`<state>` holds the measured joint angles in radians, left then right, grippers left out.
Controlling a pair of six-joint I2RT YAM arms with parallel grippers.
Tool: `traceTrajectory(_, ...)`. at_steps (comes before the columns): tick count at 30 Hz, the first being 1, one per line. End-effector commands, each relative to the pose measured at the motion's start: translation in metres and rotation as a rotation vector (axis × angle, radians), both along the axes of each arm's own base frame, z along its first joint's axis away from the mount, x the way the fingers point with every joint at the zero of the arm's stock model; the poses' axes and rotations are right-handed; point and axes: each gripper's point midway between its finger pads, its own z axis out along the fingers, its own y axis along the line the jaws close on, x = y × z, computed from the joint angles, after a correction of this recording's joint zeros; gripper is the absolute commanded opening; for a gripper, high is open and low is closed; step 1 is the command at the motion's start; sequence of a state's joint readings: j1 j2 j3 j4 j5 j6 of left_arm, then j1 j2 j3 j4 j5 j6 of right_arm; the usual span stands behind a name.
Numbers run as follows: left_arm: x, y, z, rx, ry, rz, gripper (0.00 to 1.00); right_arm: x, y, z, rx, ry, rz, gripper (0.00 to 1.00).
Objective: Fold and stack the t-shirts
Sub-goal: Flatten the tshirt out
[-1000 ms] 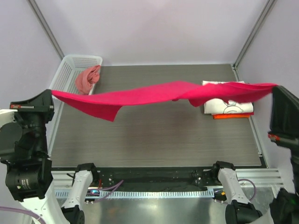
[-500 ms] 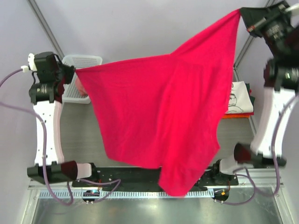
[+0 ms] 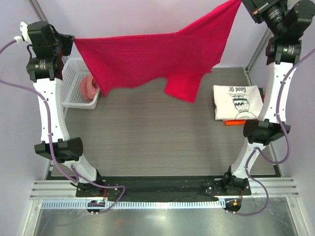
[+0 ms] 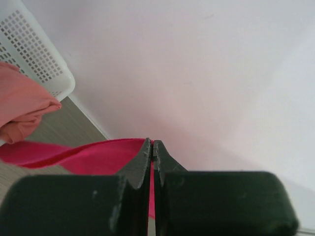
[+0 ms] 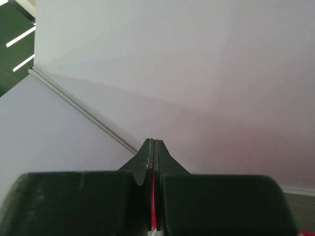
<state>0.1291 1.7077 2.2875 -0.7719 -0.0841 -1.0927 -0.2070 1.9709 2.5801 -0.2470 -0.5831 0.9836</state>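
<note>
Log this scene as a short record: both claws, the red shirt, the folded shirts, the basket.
left claw: shut on red shirt, raised at the left
right claw: shut on red shirt, raised higher at the right
red shirt: hangs spread between the claws, above the table
white shirt: folded, on orange shirt, right side of table
basket: far left, holds bunched pink cloth

Large t-shirt (image 3: 147, 61) slung above the far part of the table (image 3: 157, 142), between left gripper (image 4: 152, 146) at left and right gripper (image 5: 153, 144) at right. Basket (image 3: 69, 81) at far-left corner, bunched shirt (image 3: 89, 87) inside. Printed t-shirt (image 3: 237, 101) at right edge, atop another folded shirt (image 3: 236, 122).
</note>
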Motion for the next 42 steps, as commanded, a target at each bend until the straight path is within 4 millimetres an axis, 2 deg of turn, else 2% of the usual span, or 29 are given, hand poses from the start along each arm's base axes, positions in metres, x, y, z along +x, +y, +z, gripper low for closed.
traceTrajectory(1,0.003,0.011,0.004,0.012,-0.035,0.017,0.00,-0.061,0.016,0.058,-0.068,-0.203,0.047,0.01)
traceTrajectory(2,0.008,0.013,-0.025,0.001,0.023,0.016,0.00,-0.063,0.017,0.055,-0.094,-0.207,0.046,0.01)
traceTrajectory(3,0.001,0.012,-0.025,0.003,0.013,0.014,0.00,-0.056,0.018,0.038,-0.102,-0.164,0.056,0.01)
traceTrajectory(4,0.002,0.012,-0.025,0.011,-0.004,0.015,0.00,-0.072,0.022,0.044,-0.122,-0.179,0.057,0.01)
traceTrajectory(6,-0.004,0.012,-0.059,0.011,0.055,0.019,0.00,-0.075,0.023,0.029,-0.146,-0.158,0.052,0.01)
traceTrajectory(7,-0.004,0.013,-0.066,0.012,0.051,0.017,0.00,-0.064,0.020,-0.004,-0.130,-0.080,0.058,0.01)
traceTrajectory(8,-0.006,0.011,-0.073,0.015,0.055,0.009,0.00,-0.085,0.025,0.004,-0.142,-0.122,0.059,0.01)
traceTrajectory(9,-0.007,0.007,-0.103,0.002,0.108,-0.011,0.00,-0.079,0.023,-0.024,-0.135,-0.075,0.056,0.01)
traceTrajectory(10,-0.014,0.005,-0.100,0.005,0.086,-0.019,0.00,-0.083,0.023,-0.031,-0.136,-0.063,0.052,0.01)
traceTrajectory(11,-0.018,0.002,-0.109,0.004,0.103,-0.032,0.00,-0.101,0.027,-0.029,-0.143,-0.075,0.052,0.01)
traceTrajectory(12,-0.022,-0.002,-0.120,0.001,0.122,-0.050,0.00,-0.107,0.028,-0.036,-0.146,-0.064,0.054,0.01)
traceTrajectory(13,-0.031,-0.005,-0.136,-0.002,0.142,-0.060,0.00,-0.120,0.031,-0.055,-0.148,-0.036,0.051,0.01)
traceTrajectory(14,-0.036,-0.011,-0.148,-0.010,0.159,-0.092,0.00,-0.110,0.028,-0.079,-0.138,0.019,0.049,0.01)
traceTrajectory(15,-0.043,-0.012,-0.155,-0.008,0.168,-0.095,0.00,-0.132,0.032,-0.077,-0.146,-0.002,0.040,0.01)
traceTrajectory(16,-0.050,-0.013,-0.186,-0.007,0.219,-0.098,0.00,-0.132,0.031,-0.112,-0.128,0.070,0.036,0.01)
traceTrajectory(18,-0.066,-0.014,-0.190,0.003,0.213,-0.094,0.00,-0.145,0.033,-0.134,-0.120,0.103,0.032,0.01)
traceTrajectory(19,-0.075,-0.016,-0.214,0.011,0.260,-0.107,0.00,-0.161,0.037,-0.151,-0.119,0.123,0.035,0.01)
traceTrajectory(20,-0.085,-0.018,-0.213,0.020,0.251,-0.109,0.00,-0.168,0.038,-0.162,-0.122,0.143,0.035,0.01)
traceTrajectory(22,-0.099,-0.020,-0.231,0.036,0.282,-0.117,0.00,-0.190,0.043,-0.191,-0.127,0.196,0.042,0.01)
traceTrajectory(23,-0.111,-0.021,-0.260,0.033,0.340,-0.119,0.00,-0.198,0.044,-0.201,-0.149,0.206,0.039,0.01)
traceTrajectory(25,-0.128,-0.023,-0.270,0.038,0.341,-0.121,0.00,-0.220,0.047,-0.222,-0.169,0.230,0.028,0.01)
traceTrajectory(28,-0.160,-0.033,-0.313,0.008,0.403,-0.147,0.00,-0.243,0.049,-0.266,-0.193,0.324,0.019,0.01)
traceTrajectory(30,-0.183,-0.040,-0.332,-0.015,0.428,-0.159,0.00,-0.265,0.051,-0.287,-0.216,0.359,0.007,0.01)
traceTrajectory(32,-0.199,-0.038,-0.343,-0.018,0.452,-0.134,0.00,-0.287,0.055,-0.297,-0.233,0.373,0.002,0.01)
traceTrajectory(33,-0.214,-0.035,-0.359,-0.018,0.511,-0.103,0.00,-0.293,0.054,-0.305,-0.258,0.379,-0.004,0.01)
traceTrajectory(36,-0.236,-0.026,-0.364,-0.010,0.511,-0.024,0.00,-0.311,0.050,-0.323,-0.287,0.428,-0.046,0.01)
traceTrajectory(37,-0.245,-0.024,-0.373,-0.016,0.540,-0.006,0.00,-0.312,0.048,-0.328,-0.301,0.435,-0.057,0.01)
traceTrajectory(38,-0.248,-0.024,-0.371,-0.020,0.520,0.002,0.00,-0.314,0.047,-0.334,-0.301,0.454,-0.063,0.01)
traceTrajectory(42,-0.252,-0.025,-0.382,-0.055,0.523,0.027,0.00,-0.303,0.036,-0.355,-0.301,0.519,-0.109,0.01)
